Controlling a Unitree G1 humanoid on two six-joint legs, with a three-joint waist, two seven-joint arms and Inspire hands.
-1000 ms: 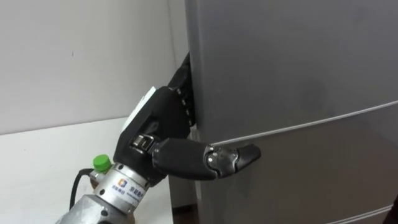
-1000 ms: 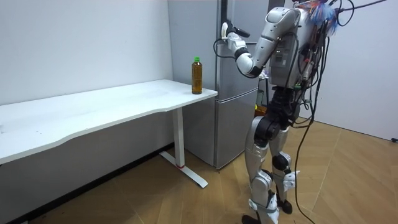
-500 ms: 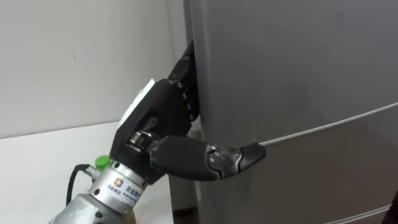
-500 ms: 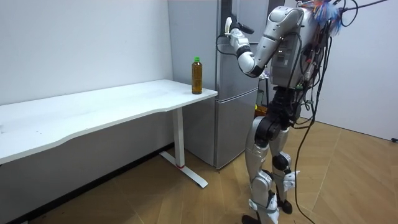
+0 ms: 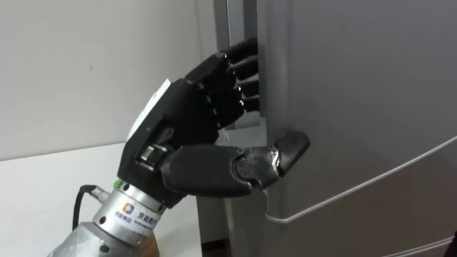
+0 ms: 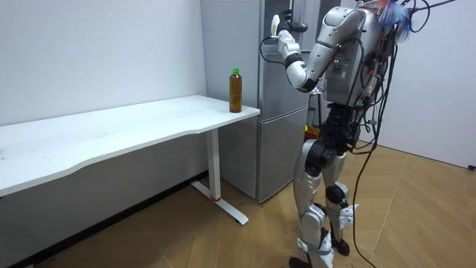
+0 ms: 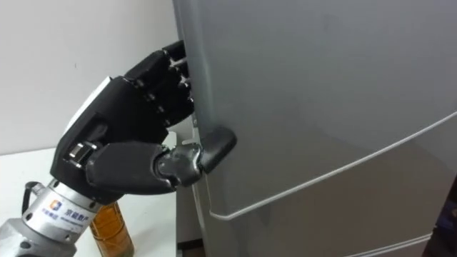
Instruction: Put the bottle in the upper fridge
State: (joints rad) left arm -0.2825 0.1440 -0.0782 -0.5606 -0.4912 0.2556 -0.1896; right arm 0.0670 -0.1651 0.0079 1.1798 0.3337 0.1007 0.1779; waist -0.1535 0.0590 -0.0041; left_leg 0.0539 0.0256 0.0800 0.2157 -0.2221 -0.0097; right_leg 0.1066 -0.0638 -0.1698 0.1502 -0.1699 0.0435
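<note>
The grey fridge (image 6: pixel 277 119) stands right in front of me. My left hand (image 5: pixel 191 125) holds the left edge of its upper door (image 5: pixel 357 93): the fingers curl into the gap behind the edge and the thumb (image 5: pixel 275 157) presses on the door's front. The door stands slightly ajar, with a dark gap along that edge. The amber bottle (image 6: pixel 235 90) with a green cap stands upright on the corner of the white table (image 6: pixel 111 130), to the left of the fridge. In the right eye view the bottle's body (image 7: pixel 111 230) shows just below my wrist.
The lower fridge door (image 5: pixel 371 221) is closed beneath a thin seam. A white wall lies behind the table. I stand upright on the wooden floor (image 6: pixel 416 223), close to the fridge front, with open floor behind me.
My left hand has risen and its fingers have hooked round the upper door's edge. The door has swung out a little, opening a gap. The bottle has not moved.
</note>
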